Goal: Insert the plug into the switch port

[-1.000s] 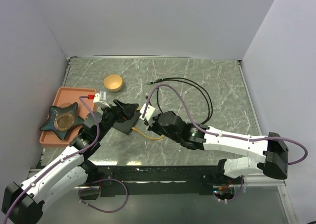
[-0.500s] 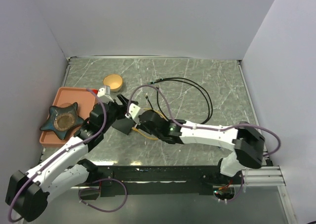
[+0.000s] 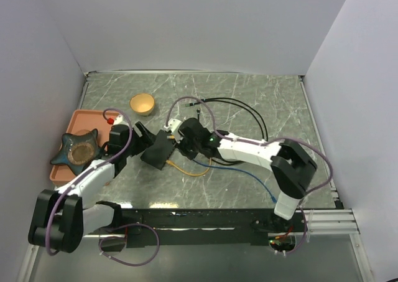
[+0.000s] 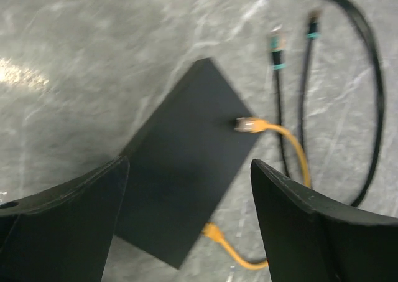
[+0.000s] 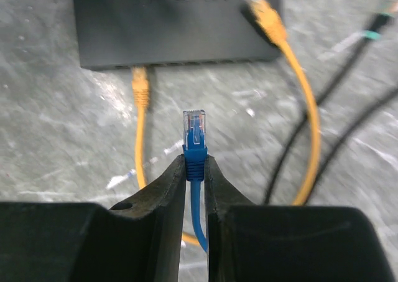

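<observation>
Orange tray (image 3: 84,119) at left edge — blue star dish (image 3: 78,150) on it; tan bowl (image 3: 142,103) behind, black cables (image 3: 260,119) right.

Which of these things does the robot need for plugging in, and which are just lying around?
For the job:
- the switch
- the blue plug, pinched in the right gripper
- the left gripper, open above the switch

Just lying about:
- yellow cable
- black cables
- wooden bowl
- orange tray
- star-shaped dish

Fixed overhead view of the whole table (image 3: 280,86); both wrist views close above the shared switch (image 4: 186,188).
</observation>
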`<state>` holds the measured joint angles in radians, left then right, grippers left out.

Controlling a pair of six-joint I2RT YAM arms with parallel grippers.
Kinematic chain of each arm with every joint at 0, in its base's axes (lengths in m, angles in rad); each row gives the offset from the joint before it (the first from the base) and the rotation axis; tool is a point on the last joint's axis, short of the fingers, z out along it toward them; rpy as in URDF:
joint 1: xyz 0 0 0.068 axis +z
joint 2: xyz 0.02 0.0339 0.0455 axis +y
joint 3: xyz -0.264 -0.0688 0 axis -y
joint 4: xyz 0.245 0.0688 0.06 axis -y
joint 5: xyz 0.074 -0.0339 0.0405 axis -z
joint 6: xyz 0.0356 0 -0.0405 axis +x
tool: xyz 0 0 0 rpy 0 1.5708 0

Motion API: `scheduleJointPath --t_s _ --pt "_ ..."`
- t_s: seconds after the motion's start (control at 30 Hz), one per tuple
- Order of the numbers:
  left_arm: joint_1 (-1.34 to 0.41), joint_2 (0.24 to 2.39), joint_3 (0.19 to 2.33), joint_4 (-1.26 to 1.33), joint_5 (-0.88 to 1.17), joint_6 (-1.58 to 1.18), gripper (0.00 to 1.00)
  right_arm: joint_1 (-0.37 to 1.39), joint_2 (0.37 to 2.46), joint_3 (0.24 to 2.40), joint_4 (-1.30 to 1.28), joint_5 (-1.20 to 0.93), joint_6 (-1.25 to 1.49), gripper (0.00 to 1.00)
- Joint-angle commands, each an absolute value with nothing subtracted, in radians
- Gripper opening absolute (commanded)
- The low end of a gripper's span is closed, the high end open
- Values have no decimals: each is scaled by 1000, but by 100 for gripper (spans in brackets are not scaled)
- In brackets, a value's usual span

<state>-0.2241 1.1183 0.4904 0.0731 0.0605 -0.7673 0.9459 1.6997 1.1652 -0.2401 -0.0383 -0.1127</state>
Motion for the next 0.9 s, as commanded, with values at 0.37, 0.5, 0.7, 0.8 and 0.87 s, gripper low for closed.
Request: scheduleJointPath --t_s 0.37,0.5,0.7,0.8,0.87 --pt "-147 1345 405 357 190 -772 81 920 1931 1358 -376 -118 -103 0" --pt "-147 1380 400 385 213 -765 80 923 1960 1377 -385 -81 -86 0" --pt "-147 1388 397 402 235 -769 79 936 1988 1408 -390 -32 -55 0" --pt "-147 1388 396 403 239 -770 79 937 1986 1408 -368 -37 -45 0" --pt "-147 1391 397 405 244 -772 78 940 1994 1416 -371 -38 -40 0"
